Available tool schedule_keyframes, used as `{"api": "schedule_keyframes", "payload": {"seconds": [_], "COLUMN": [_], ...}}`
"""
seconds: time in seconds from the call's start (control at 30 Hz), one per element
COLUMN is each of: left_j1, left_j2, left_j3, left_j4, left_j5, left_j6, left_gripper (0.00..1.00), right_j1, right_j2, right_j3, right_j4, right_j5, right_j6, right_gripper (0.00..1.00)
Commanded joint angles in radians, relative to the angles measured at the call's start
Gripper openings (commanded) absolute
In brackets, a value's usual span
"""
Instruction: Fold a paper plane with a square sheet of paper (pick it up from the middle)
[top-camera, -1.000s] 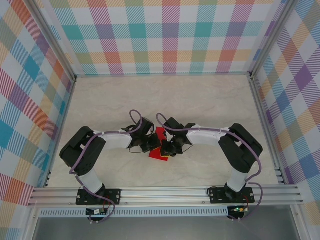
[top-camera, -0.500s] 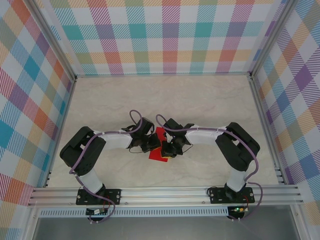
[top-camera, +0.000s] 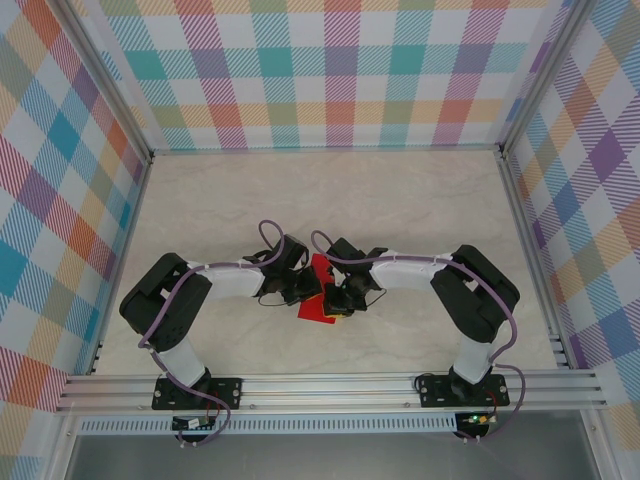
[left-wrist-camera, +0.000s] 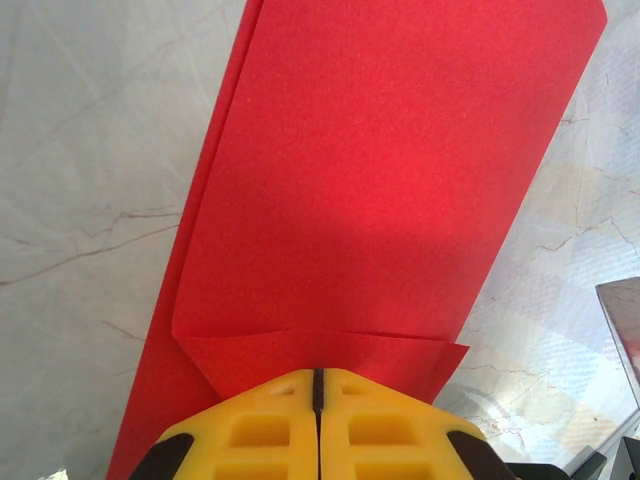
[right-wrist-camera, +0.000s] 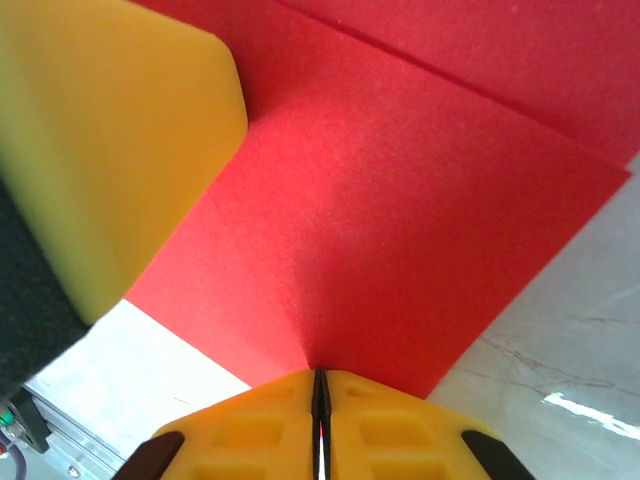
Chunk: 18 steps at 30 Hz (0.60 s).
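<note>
The square sheet of paper (top-camera: 319, 267) is bright red and folded into layers, lying on the table between both arms. In the left wrist view the paper (left-wrist-camera: 380, 180) runs away as a long doubled strip with a small flap turned up at its near end. My left gripper (left-wrist-camera: 318, 378) is shut on that near edge. My right gripper (right-wrist-camera: 320, 376) is shut on a corner edge of the paper (right-wrist-camera: 400, 200), which creases out from the pinch. The left gripper's yellow finger (right-wrist-camera: 100, 150) sits close at the upper left. From above, the left gripper (top-camera: 303, 290) and right gripper (top-camera: 336, 298) face each other.
A pale marbled table (top-camera: 400, 200) lies under the paper, with checked walls (top-camera: 320, 70) on three sides. An aluminium rail (top-camera: 330, 385) carrying the arm bases runs along the near edge. Open table stretches behind and to both sides of the arms.
The right arm's elbow has shifted slightly left and the paper has barely moved. Both grippers stay shut on the paper.
</note>
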<state>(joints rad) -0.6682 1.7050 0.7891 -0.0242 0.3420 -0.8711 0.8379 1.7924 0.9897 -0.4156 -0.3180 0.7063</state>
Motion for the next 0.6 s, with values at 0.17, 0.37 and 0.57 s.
{"api": "schedule_keyframes", "payload": {"seconds": [0.17,0.37,0.57], "left_j1": [-0.008,-0.008,-0.007], "left_j2": [0.073,0.073,0.066], "left_j3": [-0.033,-0.034,-0.035], "left_j4": [-0.149,-0.146,-0.142], "left_j5": [-0.116,-0.114,-0.109], "left_j6": [-0.005,-0.005,-0.006], "left_gripper": [0.06,0.06,0.06], "right_j1": [0.007,0.008,0.007], "right_j2": [-0.042,-0.08,-0.182], "right_j3": [-0.062,-0.082,-0.07], "right_j4": [-0.107,-0.108,-0.022], "right_j5": [-0.031,-0.034,0.038], "right_j6": [-0.089,-0.109,-0.076], "right_gripper": [0.1,0.11,0.11]}}
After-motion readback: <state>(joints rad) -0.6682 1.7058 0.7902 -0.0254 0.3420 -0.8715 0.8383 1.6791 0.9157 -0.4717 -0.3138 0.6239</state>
